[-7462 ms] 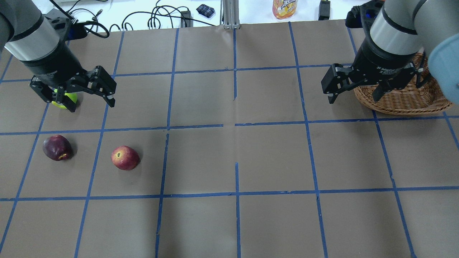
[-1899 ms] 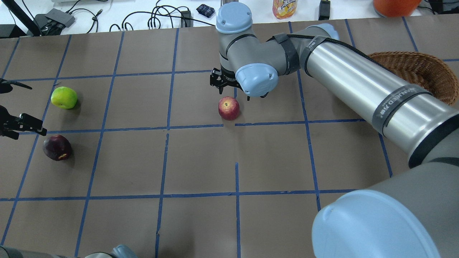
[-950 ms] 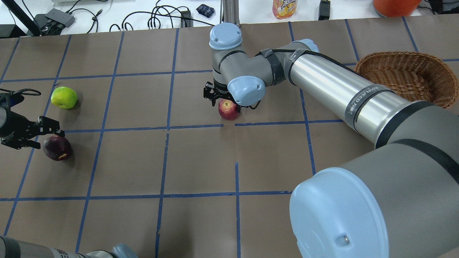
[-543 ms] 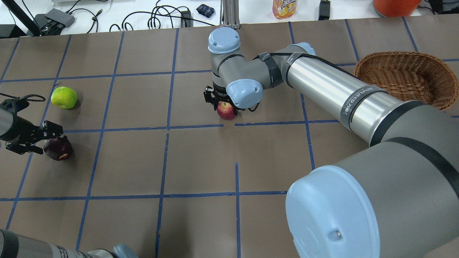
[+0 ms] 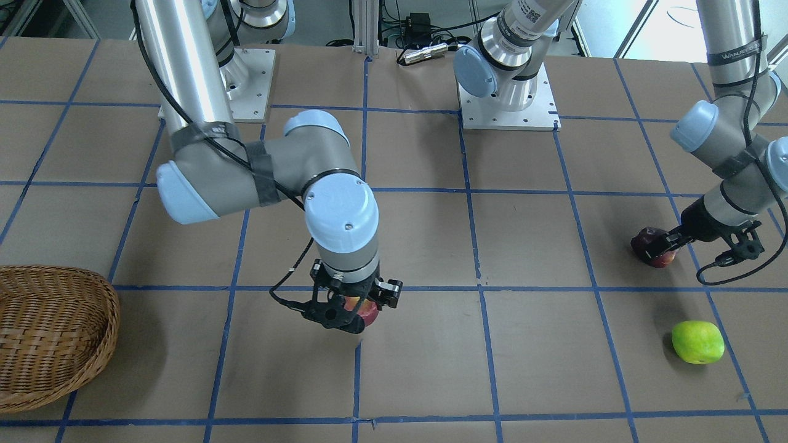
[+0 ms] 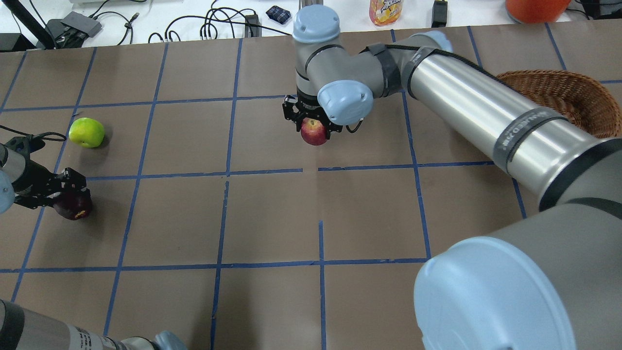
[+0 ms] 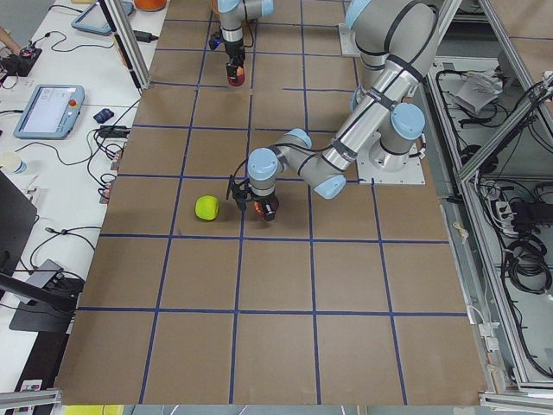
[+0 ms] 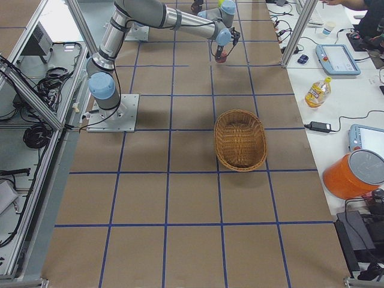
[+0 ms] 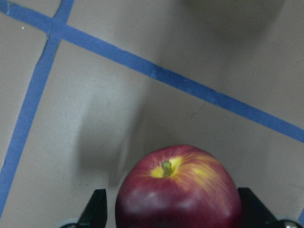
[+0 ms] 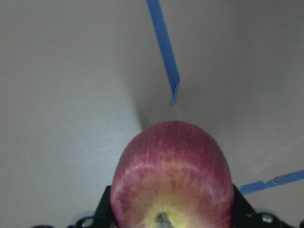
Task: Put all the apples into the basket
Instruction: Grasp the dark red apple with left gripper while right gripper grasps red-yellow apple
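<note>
My right gripper [image 6: 313,127] is shut on the red apple [image 6: 315,133] and holds it just above mid-table; the apple fills the right wrist view [image 10: 171,171] and shows from the front [image 5: 369,312]. My left gripper [image 6: 65,194] is closing on the maroon apple [image 6: 74,208] at the table's left edge, at about table height; the left wrist view shows this apple [image 9: 178,190] between the fingers. The green apple [image 6: 86,132] lies alone behind it. The wicker basket [image 6: 559,74] stands at the far right, partly hidden by my right arm, with no apples showing in it [image 8: 241,167].
My right arm [image 6: 486,112] stretches from the near right across the table, over the basket's near side. Cables [image 6: 214,22], a juice bottle [image 6: 386,10] and an orange container [image 6: 534,7] lie beyond the far edge. Both arm bases [image 5: 508,104] stand at the robot's side.
The right gripper has lifted the red apple off the table and carried it slightly right and away. The left gripper has come down onto the maroon apple and is closing around it.
</note>
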Robot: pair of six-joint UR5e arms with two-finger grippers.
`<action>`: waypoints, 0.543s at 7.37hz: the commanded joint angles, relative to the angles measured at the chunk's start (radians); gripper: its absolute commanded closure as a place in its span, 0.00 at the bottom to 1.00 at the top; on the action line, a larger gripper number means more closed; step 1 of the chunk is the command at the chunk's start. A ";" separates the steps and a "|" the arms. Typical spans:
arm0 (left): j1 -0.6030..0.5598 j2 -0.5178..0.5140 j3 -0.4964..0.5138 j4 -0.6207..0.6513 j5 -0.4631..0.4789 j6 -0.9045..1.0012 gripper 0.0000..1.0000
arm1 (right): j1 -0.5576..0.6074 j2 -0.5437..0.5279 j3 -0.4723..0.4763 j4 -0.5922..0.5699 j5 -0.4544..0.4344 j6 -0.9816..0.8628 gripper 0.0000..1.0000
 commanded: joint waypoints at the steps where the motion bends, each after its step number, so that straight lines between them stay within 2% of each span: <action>1: -0.135 0.089 0.025 -0.092 0.077 -0.030 1.00 | -0.152 -0.104 -0.049 0.225 -0.006 -0.108 1.00; 2: -0.267 0.141 0.046 -0.187 0.062 -0.175 1.00 | -0.232 -0.127 -0.049 0.290 -0.017 -0.216 1.00; 3: -0.435 0.148 0.054 -0.189 -0.005 -0.363 1.00 | -0.321 -0.144 -0.049 0.311 -0.071 -0.321 1.00; 4: -0.596 0.122 0.092 -0.144 -0.024 -0.584 1.00 | -0.399 -0.150 -0.046 0.309 -0.125 -0.448 1.00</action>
